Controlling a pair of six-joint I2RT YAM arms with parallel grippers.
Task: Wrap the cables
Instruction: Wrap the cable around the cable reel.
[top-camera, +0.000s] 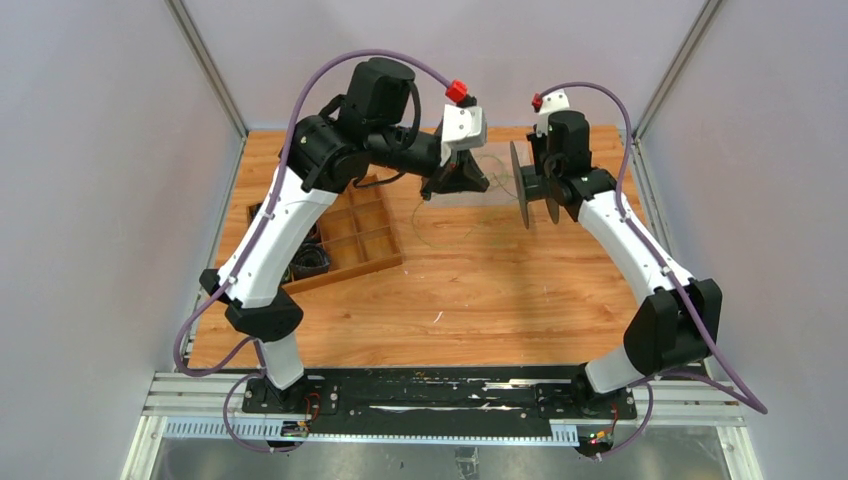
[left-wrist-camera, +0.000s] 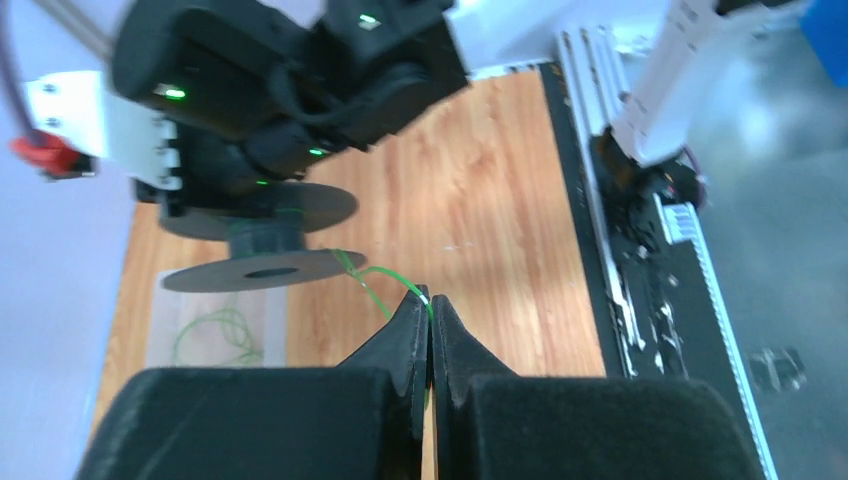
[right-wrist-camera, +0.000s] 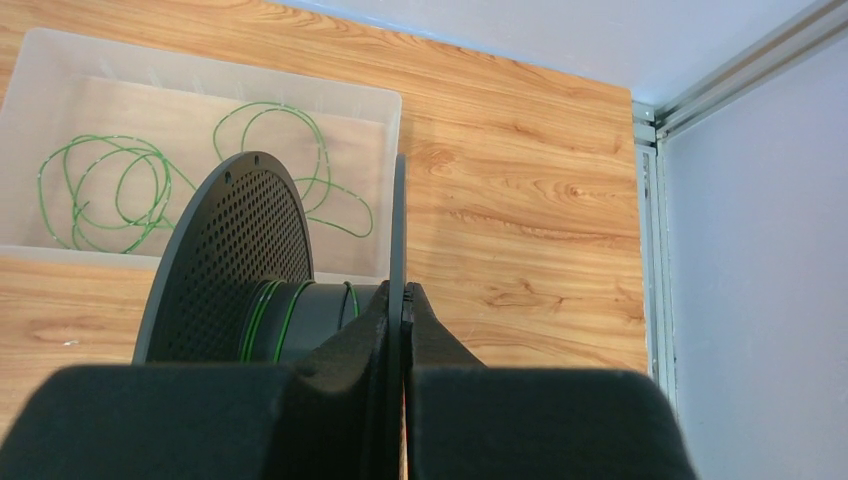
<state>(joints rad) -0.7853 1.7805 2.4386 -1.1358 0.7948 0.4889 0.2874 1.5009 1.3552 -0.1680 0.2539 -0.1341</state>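
Left claw (left-wrist-camera: 431, 312) pinching a green cable (left-wrist-camera: 380, 270), right claw (right-wrist-camera: 403, 300) clamped on the black spool (right-wrist-camera: 230, 250) rim

Light wood-grain counter (top-camera: 480, 290) in the middle, boxed in by plain pale grey walls (top-camera: 90, 200) on the left, back and right. Silver metal posts (top-camera: 205, 65) run up the two back corners. Along the near edge there's a black strip (top-camera: 440, 392) sitting on ribbed aluminium rails (top-camera: 190, 395), then a dull grey metal-looking surface (top-camera: 400, 462) below that. Lighting's soft and pretty even.
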